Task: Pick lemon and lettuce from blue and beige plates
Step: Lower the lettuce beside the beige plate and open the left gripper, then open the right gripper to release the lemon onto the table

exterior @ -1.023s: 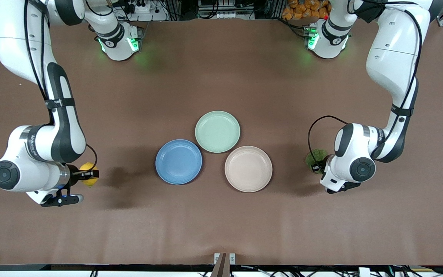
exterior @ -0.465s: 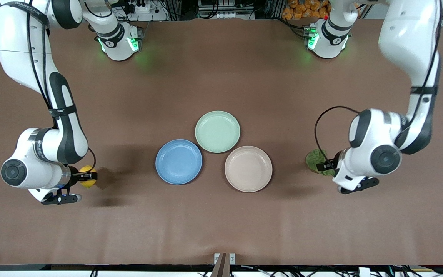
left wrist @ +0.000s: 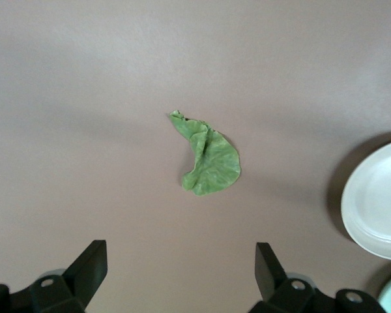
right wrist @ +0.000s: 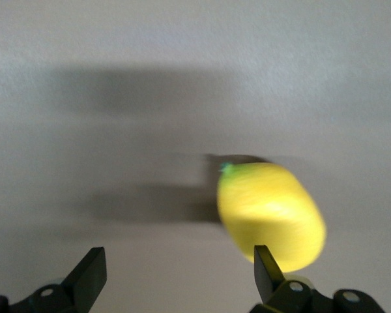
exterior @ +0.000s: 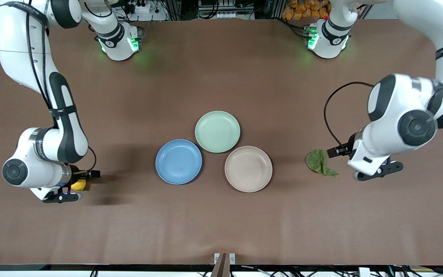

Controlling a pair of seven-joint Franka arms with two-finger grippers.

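On the brown table: both foods look already off their plates, so the picking seems done, or very nearly.
Lettuce: the crinkled dark green lettuce leaf point(exterior: 320, 162) lies flat on the bare tabletop toward the left arm's end, well apart from the pale beige-cream plate point(exterior: 248, 169).
Left gripper point(left wrist: 176, 270): up in the air over the table just beside the leaf, fingers spread wide, gripping nothing.
Lemon: the small oval yellow lemon point(exterior: 78, 185) sits at the right arm's end, far from the medium blue plate point(exterior: 179, 161).
Right gripper point(right wrist: 177, 268): low over the lemon, fingers parted; the lemon looks blurred, so I cannot say whether it rests or rolls.
Bystander: a pale mint-green plate point(exterior: 217, 131) sits close to the other two; all three are bare.
Obstacles: none I can see.
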